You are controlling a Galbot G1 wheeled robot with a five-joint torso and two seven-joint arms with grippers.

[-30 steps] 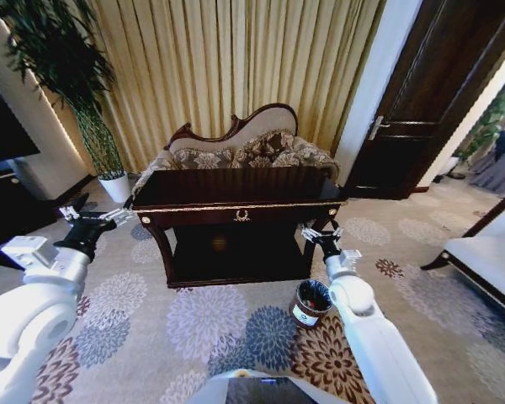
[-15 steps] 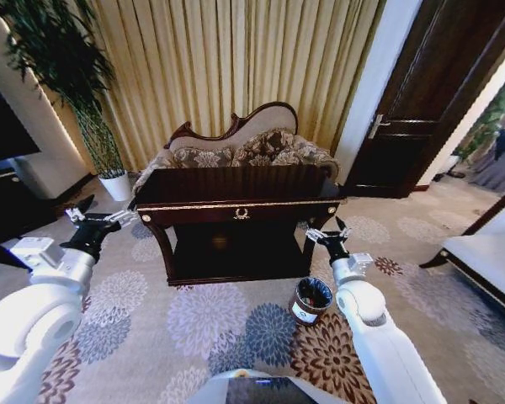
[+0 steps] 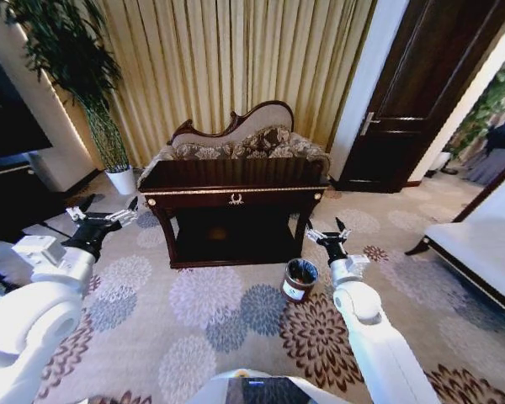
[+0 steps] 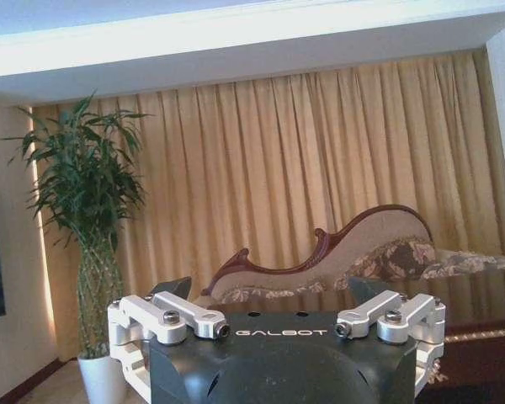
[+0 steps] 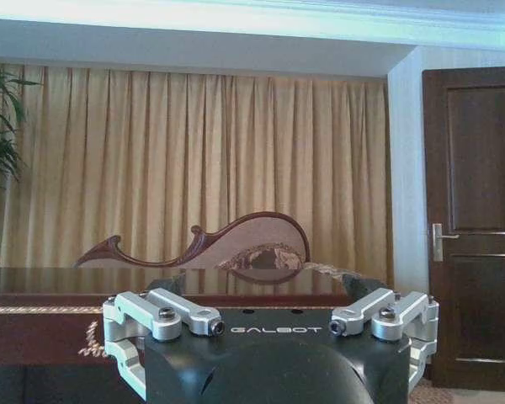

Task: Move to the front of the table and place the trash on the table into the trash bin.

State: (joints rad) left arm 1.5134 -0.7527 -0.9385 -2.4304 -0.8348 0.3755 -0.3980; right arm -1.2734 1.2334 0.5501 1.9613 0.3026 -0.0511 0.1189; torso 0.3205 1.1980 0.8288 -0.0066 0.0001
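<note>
The dark glossy table with gold trim stands mid-room on the carpet, some way ahead of me. Its top looks bare from here; the trash is out of view. The small round trash bin, black-lined with a white label, sits on the floor by the table's front right leg. My left gripper is held out, open, off the table's left end, with nothing between its fingers. My right gripper is open too and hovers just above and to the right of the bin, empty.
A carved sofa stands behind the table before gold curtains. A tall plant in a white pot is at the back left, a dark door at the back right. Dark furniture lines the left and white furniture the right.
The whole view has shifted: table and bin now look smaller and higher up, with more carpet before them. Both arms keep their pose, and both grippers stay open.
</note>
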